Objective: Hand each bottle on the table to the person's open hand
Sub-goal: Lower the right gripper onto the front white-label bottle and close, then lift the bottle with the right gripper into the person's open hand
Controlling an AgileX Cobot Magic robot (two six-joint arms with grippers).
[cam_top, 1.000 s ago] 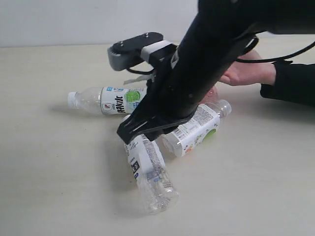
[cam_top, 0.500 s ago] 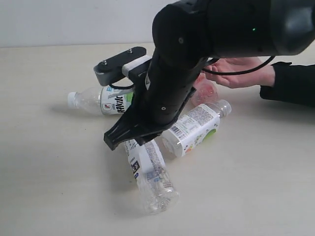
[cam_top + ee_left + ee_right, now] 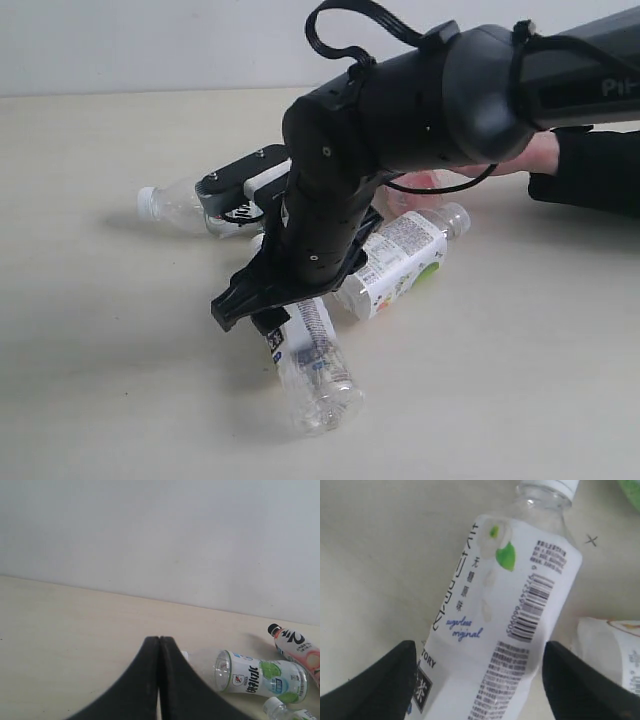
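white-labelled bottle (image 3: 505,605) lies between the spread jaws of the right gripper (image 3: 482,680); centre over its label, then close gently, clear of the neighbouring bottle (image 3: 400,258).

**Four bottles on the table, the hand behind them**

Four bottles lie on the table (image 3: 90,380). The nearest bottle (image 3: 312,372) is in front, base toward the camera. Just behind it, to the right, lies the middle bottle (image 3: 402,252) — if the two touch, I cannot tell. The far-left bottle (image 3: 172,206) lies further back and well to the left. The fourth bottle (image 3: 428,183) is behind the middle one, partly hidden by the right arm (image 3: 400,110), near the person's open hand (image 3: 535,158) at the back right. The right gripper (image 3: 248,312) stands over the nearest bottle — one finger at each side.
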